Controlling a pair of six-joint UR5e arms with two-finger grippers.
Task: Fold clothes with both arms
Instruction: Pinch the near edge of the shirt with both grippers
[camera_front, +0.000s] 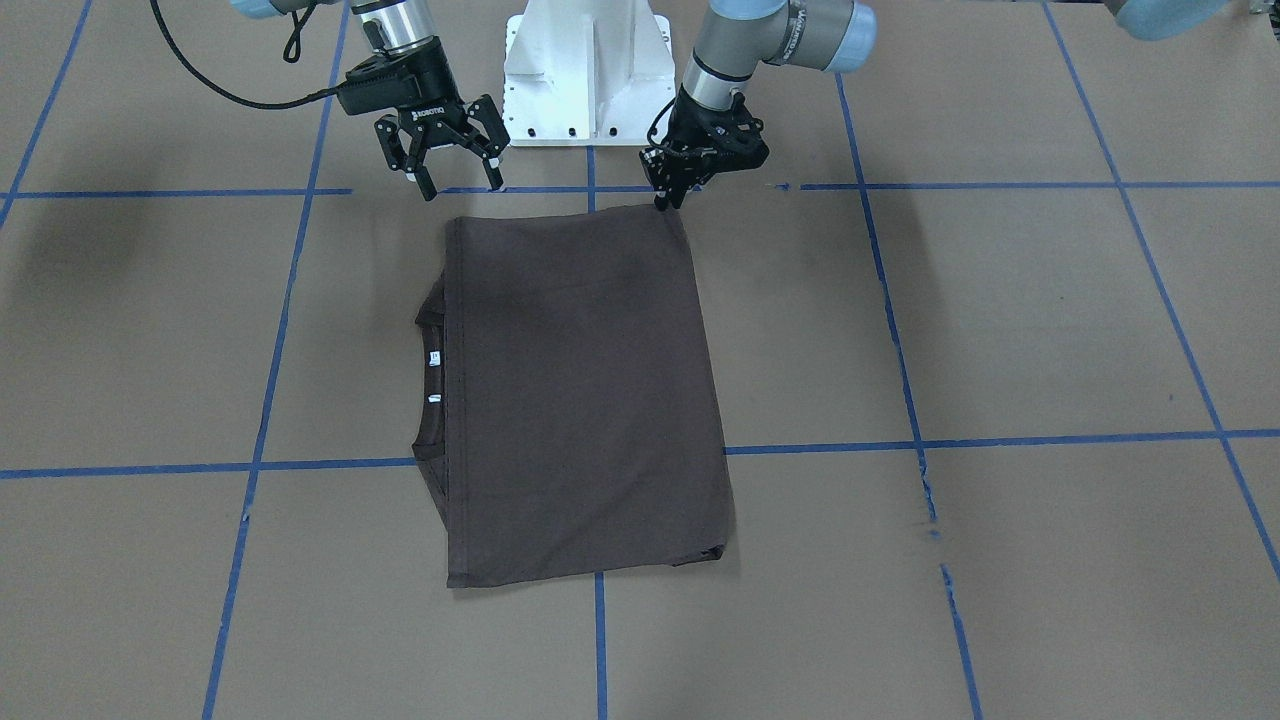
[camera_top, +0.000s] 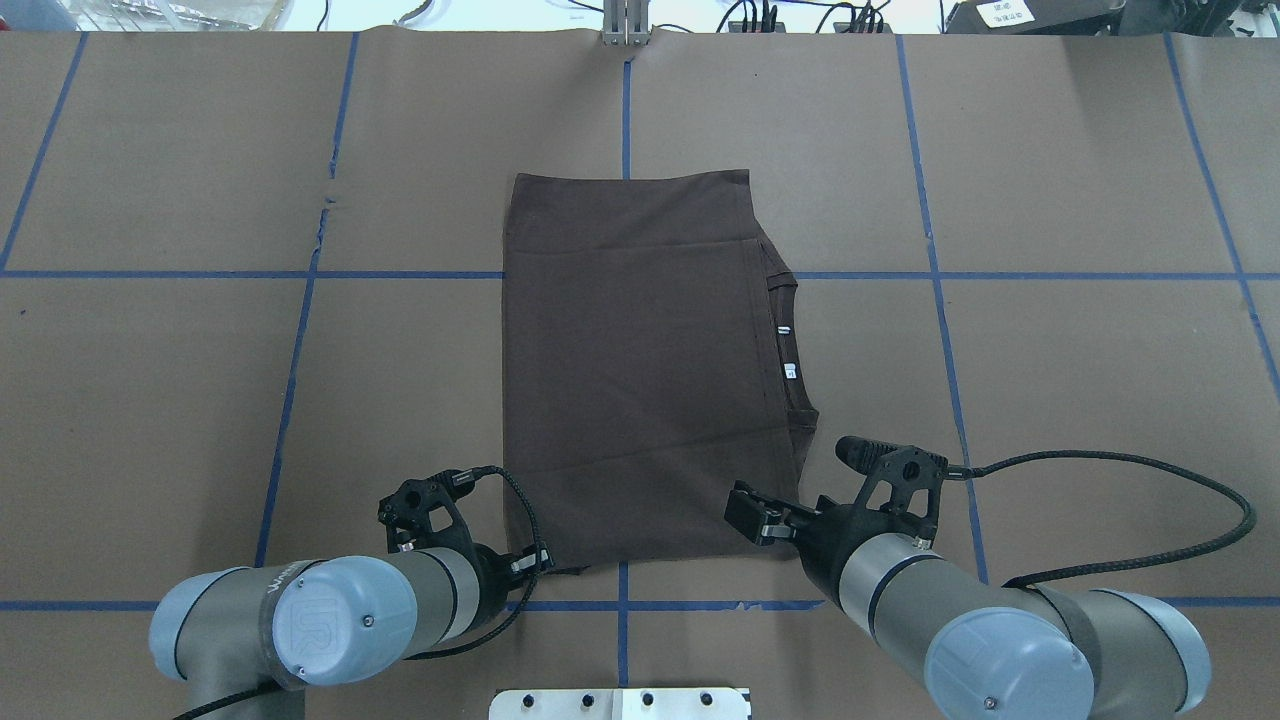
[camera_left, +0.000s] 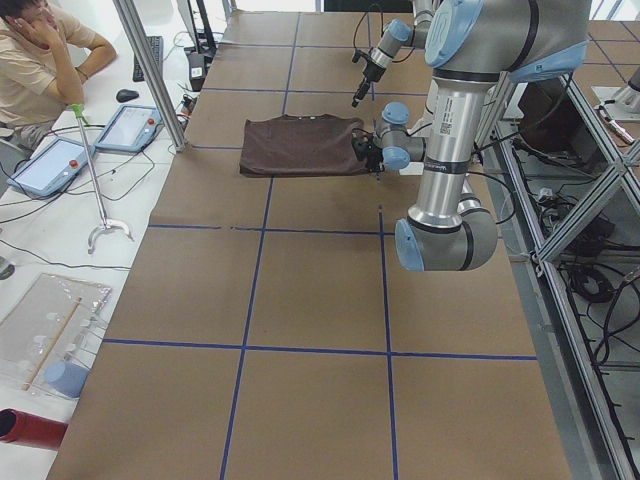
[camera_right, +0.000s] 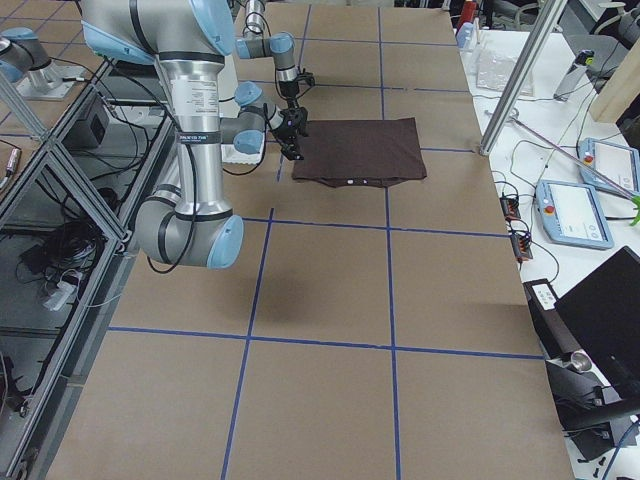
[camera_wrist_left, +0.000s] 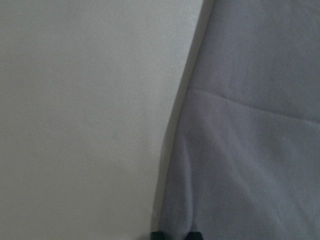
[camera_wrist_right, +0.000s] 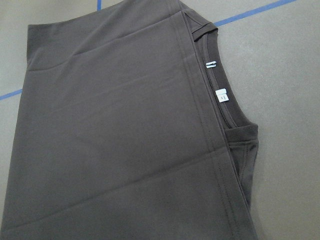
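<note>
— Left gripper (camera_front: 664, 196) sits low at one near corner of the T-shirt (camera_front: 580, 390), its fingers drawing together. It looks to be closing on the folded edge there, though the cloth lies flat rather than lifted.

— And the other one?

— Right gripper (camera_front: 461, 186) hangs just above the other near corner, jaws spread wide and holding nothing. My guess is that each takes a corner so the near edge rises evenly for the next fold.

— Where is the shirt itself?

— Flat on the brown table (camera_front: 1000, 320), just in front of the white pedestal (camera_front: 585, 70), already folded into a tall rectangle. A top layer lies across the body, and its stitched edge stops just short of the neckline.

— So the neckline shows?

— Yes. The ribbed collar (camera_front: 426, 425) and white neck tag (camera_front: 435, 358) peek out along the side toward the right arm. Farther on, the far edge lies fairly square, with one small rumple (camera_front: 712, 552) at the corner on the left arm's side.

— Any risk?

— If only one corner is truly gripped, the fold would likely skew.
</note>
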